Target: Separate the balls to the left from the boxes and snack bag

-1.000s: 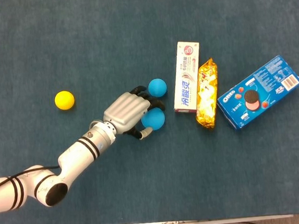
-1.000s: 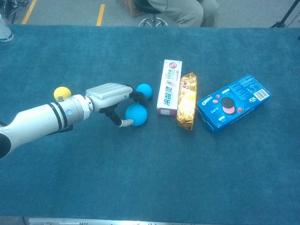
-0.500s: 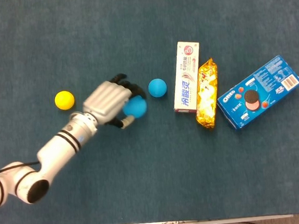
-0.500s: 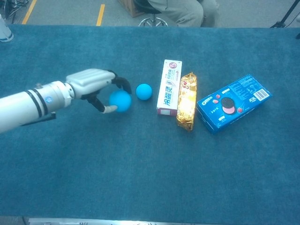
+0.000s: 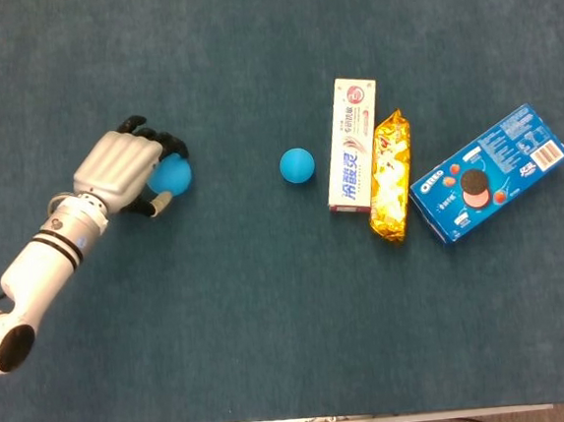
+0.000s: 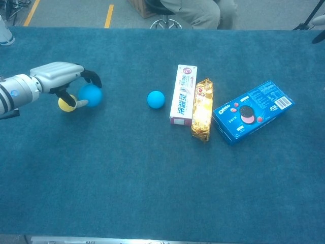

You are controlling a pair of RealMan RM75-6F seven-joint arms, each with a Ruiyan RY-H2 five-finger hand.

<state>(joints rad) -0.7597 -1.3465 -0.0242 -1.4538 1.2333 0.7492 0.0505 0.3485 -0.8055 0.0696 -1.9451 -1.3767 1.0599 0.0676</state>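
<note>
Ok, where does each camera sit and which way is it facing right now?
Head view: high above, looking almost straight down at the table; shows the left arm and left hand holding a blue ball.
Chest view: lower, at the near edge, looking forward and down across the table to the floor beyond; only the left forearm and hand enter at the left edge, with the yellow ball behind the hand.
Both show the loose blue ball, toothpaste box, snack bag and cookie box.

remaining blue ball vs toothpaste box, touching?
Apart. The head view shows a strip of blue cloth between the blue ball and the toothpaste box; the chest view shows the same gap.
</note>
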